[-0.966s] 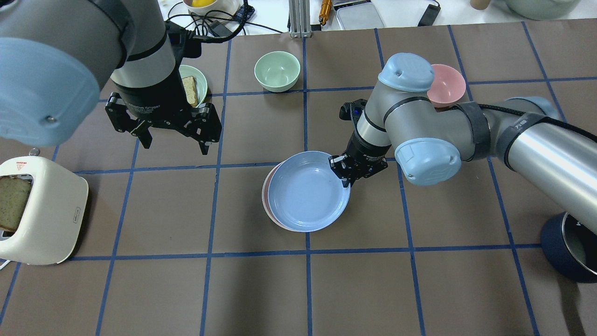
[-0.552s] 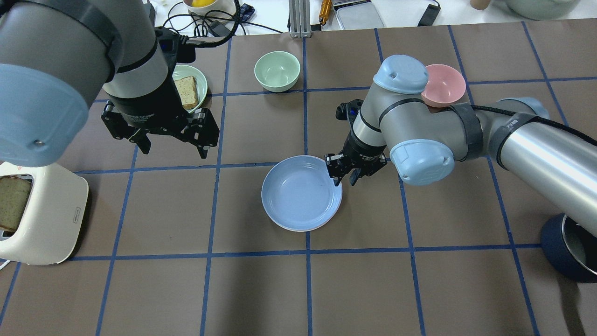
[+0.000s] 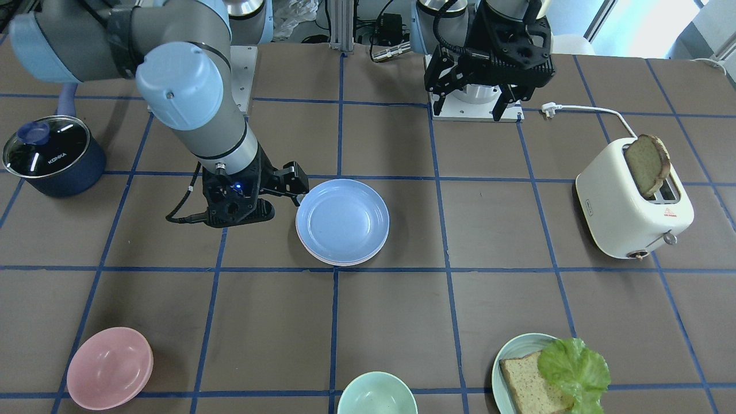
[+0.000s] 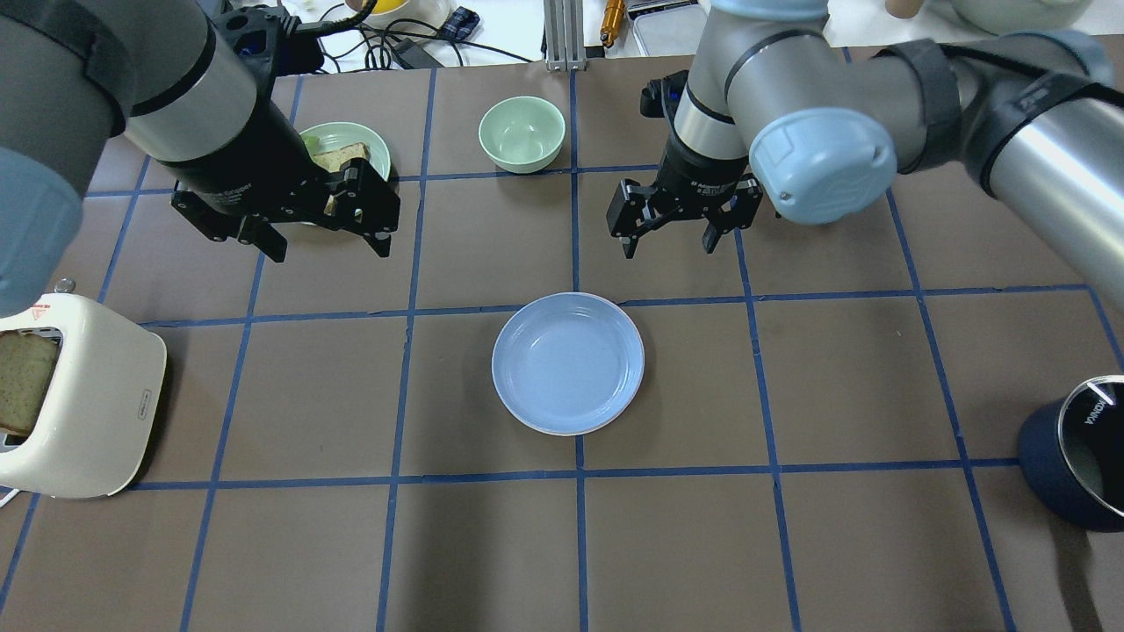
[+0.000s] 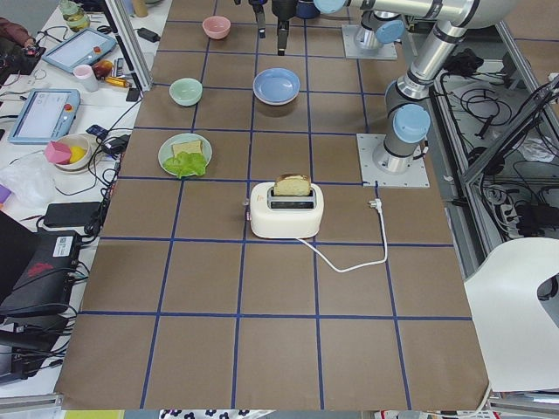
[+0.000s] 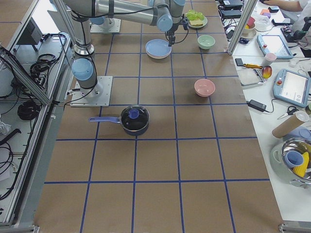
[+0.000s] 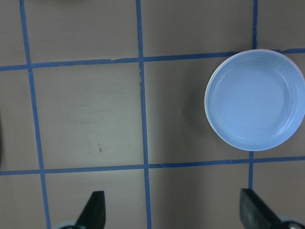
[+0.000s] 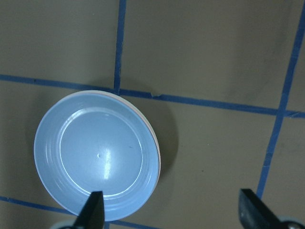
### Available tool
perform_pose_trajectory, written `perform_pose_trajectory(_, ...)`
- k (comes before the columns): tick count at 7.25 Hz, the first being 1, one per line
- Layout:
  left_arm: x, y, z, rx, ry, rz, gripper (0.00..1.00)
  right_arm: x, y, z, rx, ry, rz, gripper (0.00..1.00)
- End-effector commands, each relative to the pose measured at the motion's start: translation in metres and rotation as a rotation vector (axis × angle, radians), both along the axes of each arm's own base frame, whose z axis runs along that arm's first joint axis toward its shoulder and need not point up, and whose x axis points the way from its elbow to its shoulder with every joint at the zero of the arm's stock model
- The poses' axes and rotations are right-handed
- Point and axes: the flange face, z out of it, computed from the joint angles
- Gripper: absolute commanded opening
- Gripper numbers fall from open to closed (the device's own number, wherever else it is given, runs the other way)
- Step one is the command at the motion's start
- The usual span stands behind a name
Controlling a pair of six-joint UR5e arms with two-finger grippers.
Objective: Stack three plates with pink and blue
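The light blue plate [image 4: 568,363] lies on top of a stack at the table's middle, also in the front view [image 3: 342,221]. A thin rim of the pale pink plate [image 8: 159,160] shows under it. The cream-white plate is hidden below; I cannot tell it apart. My right gripper [image 4: 667,239] is open and empty, raised and beyond the stack; its wrist view looks down on the blue plate [image 8: 97,155]. My left gripper [image 4: 294,239] is open and empty, up and to the left, with the blue plate [image 7: 255,100] at its view's right.
A white toaster [image 4: 79,404] with bread stands at the near left. A teal plate [image 4: 347,145] with bread and lettuce sits behind the left gripper. A green bowl [image 4: 522,132] is at the far middle, a pink bowl [image 3: 109,368] beyond the right arm, a dark pot [image 4: 1080,465] at the near right.
My right gripper let go of the blue plate, which settled square on the stack. The gripper opened, rose and pulled back toward the far side. The left gripper turned a little but barely moved.
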Motion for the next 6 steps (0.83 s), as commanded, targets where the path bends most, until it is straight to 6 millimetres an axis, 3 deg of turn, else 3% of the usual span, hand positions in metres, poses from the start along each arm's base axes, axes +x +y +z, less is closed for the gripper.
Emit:
perform_pose_trajectory(1, 0.0, -0.002, 0.002, -0.017, 0.0, -0.012, 1.0, -0.022, -0.012, 0.088, -0.035, 0.075, -0.02, 1.0)
perform_pose_trajectory(2, 0.0, -0.001, 0.004, -0.021, -0.004, -0.01, 1.0, -0.04, -0.008, 0.124, -0.057, 0.111, -0.038, 1.0)
perform_pose_trajectory(4, -0.002, 0.002, 0.012, -0.037, 0.0, -0.006, 1.0, -0.071, 0.021, 0.163, -0.058, 0.117, -0.084, 1.0)
perform_pose_trajectory(5, 0.0, 0.0, 0.001, -0.016, -0.006, -0.015, 1.0, -0.09, 0.039, 0.164, -0.012, 0.112, -0.093, 1.0)
perform_pose_trajectory(6, 0.003, -0.002, 0.003, -0.022, -0.038, -0.02, 1.0, -0.097, 0.044, 0.157, -0.006, 0.108, -0.092, 1.0)
